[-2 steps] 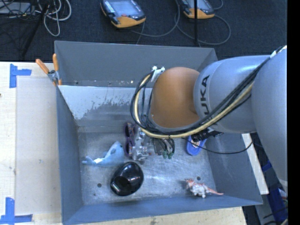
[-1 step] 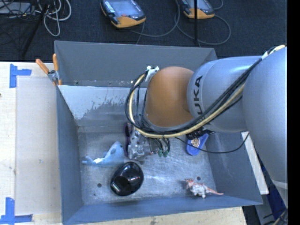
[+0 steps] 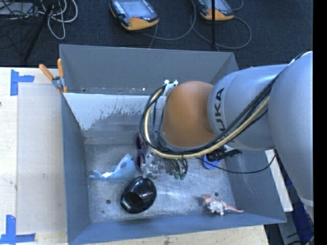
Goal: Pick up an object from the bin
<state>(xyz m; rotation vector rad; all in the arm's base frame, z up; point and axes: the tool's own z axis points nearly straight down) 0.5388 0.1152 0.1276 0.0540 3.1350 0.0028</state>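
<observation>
My gripper (image 3: 153,166) hangs low mid-bin (image 3: 76,157), wide or narrow I cannot tell, just above the black rounded cap (image 3: 138,195) at lower centre, pale blue toy fish (image 3: 115,171) just left, pinkish toy lizard (image 3: 219,204) far lower right, so nothing visibly gripped, grab and lift to come.

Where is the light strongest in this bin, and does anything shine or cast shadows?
Camera view: brightest on the bin's sloped back wall, a pale band; the orange wrist cover has a soft sheen; the glossy black round thing shows a faint highlight, with a dark shadow under its lower edge.
</observation>
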